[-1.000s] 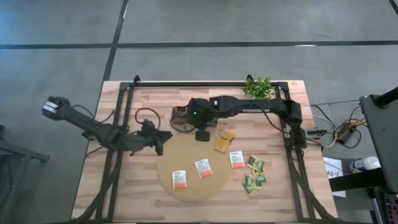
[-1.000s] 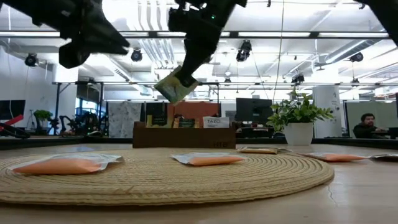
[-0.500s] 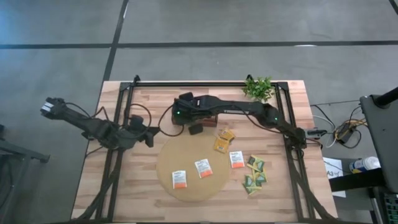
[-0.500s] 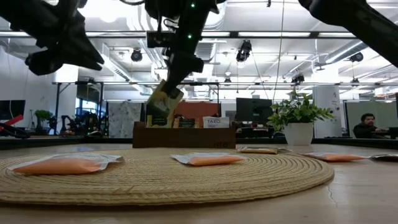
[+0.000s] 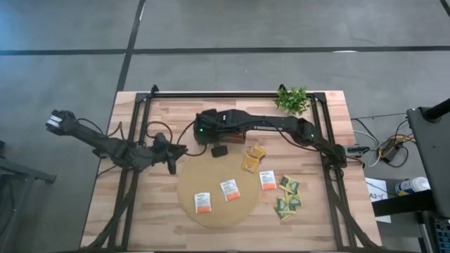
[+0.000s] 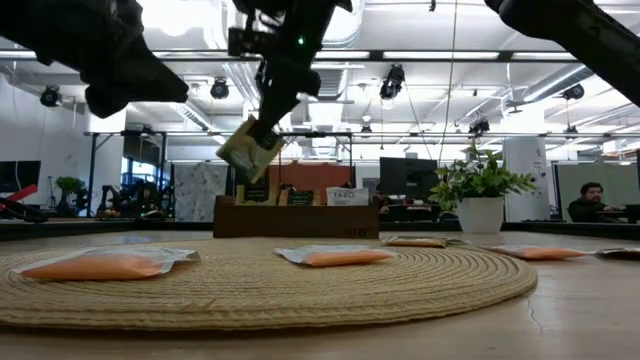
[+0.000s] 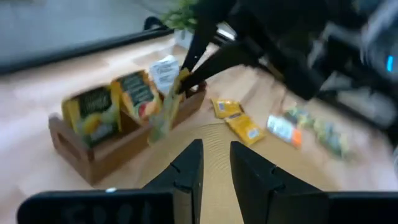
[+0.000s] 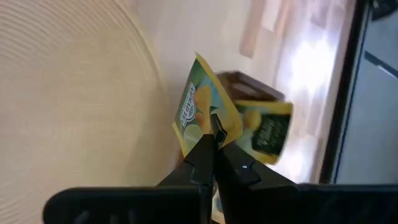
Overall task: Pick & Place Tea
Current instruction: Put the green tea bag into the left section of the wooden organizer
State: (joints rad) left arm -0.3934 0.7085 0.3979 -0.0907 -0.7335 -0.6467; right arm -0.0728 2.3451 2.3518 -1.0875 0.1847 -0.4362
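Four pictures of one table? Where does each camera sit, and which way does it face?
High: overhead, straight down; both arms, round mat.
Low: table height, level across the mat toward the tray; arms enter from above.
Left wrist: past the left gripper at the tray.
Right wrist: past the right gripper, shut on a yellow-green sachet.
Shared: low and left wrist both show that sachet.

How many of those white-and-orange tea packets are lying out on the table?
3. Two lie on the round woven mat: one near its left front, one at its middle. The third lies at the mat's right edge. Others may sit hidden in the wooden tray.
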